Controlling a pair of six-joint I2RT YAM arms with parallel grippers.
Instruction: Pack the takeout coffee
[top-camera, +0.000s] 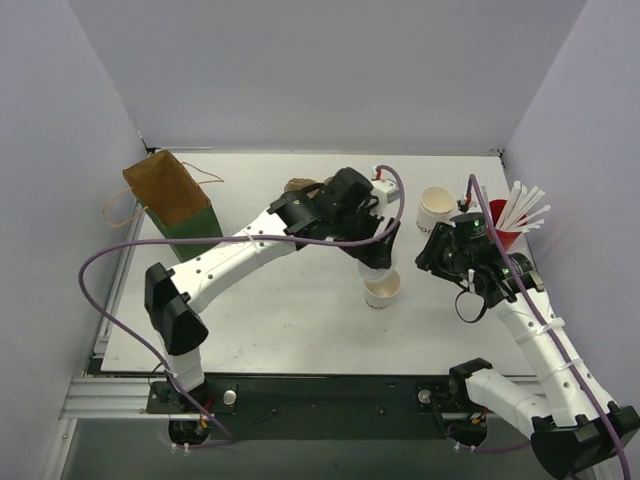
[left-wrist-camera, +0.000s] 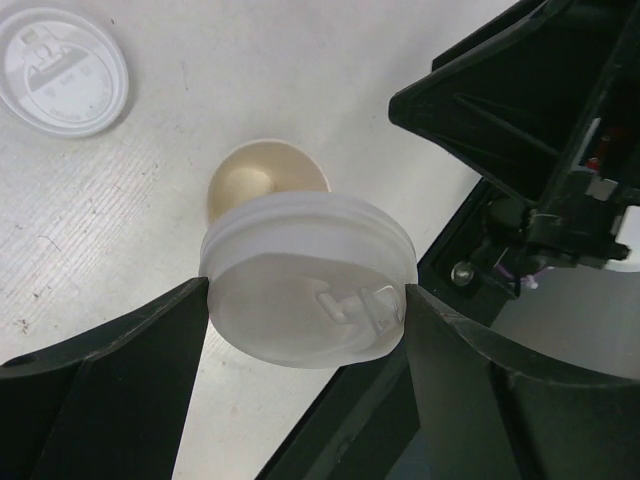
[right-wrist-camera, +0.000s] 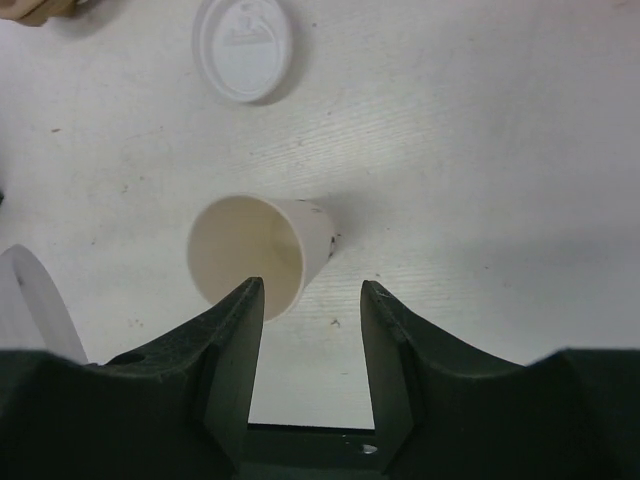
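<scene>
Left gripper (left-wrist-camera: 308, 300) pinches domed, seemingly plastic lid (left-wrist-camera: 300, 255) over tapered cup (left-wrist-camera: 258, 178).

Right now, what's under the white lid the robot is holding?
A paper cup stands open on the table, below the lid in the left gripper. Its tan inside shows; the lid hides its near rim.

White paper cup (top-camera: 382, 290) (top-camera: 436, 205): at least 3. White lid (left-wrist-camera: 310, 290) (left-wrist-camera: 62, 72): 2. Brown paper bag (top-camera: 172, 200), far left: 1. Red cup of straws (top-camera: 505, 236), far right: 1. Brown carrier (top-camera: 298, 186), mostly hidden: 1.
</scene>
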